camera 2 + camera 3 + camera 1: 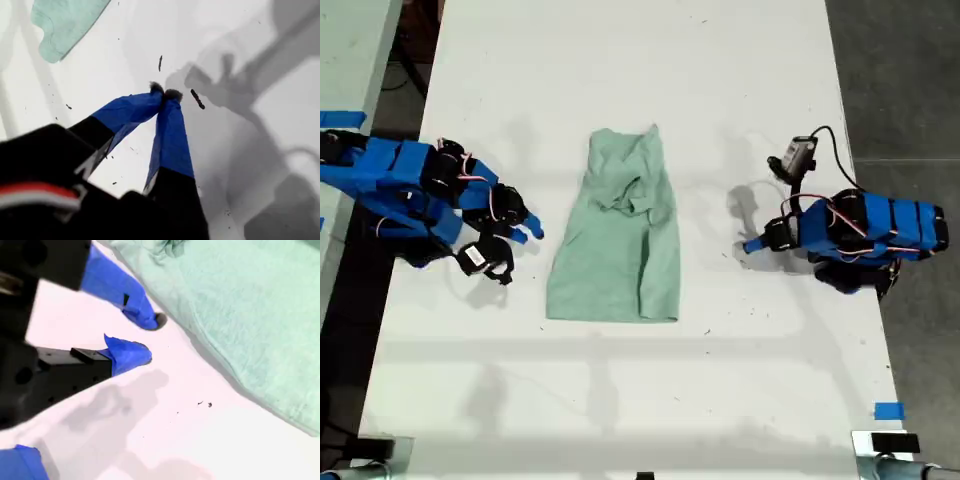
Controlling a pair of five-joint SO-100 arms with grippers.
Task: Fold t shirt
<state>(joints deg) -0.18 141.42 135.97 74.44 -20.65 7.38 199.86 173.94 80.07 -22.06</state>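
1. Lying mid-table, the t shirt (617, 235) sits rumpled lengthwise, both long sides already turned in, between 2 arms on the white table (620, 400)
2. My second gripper (145, 337), at the exterior view's left, hovers just beside the cloth edge, fingers apart and empty
3. My first gripper (165, 93), at the exterior view's right, waits well clear, tips pressed together on nothing
4. I judge the cloth's left long edge comes next: my second gripper must go to it alone while my first stays still
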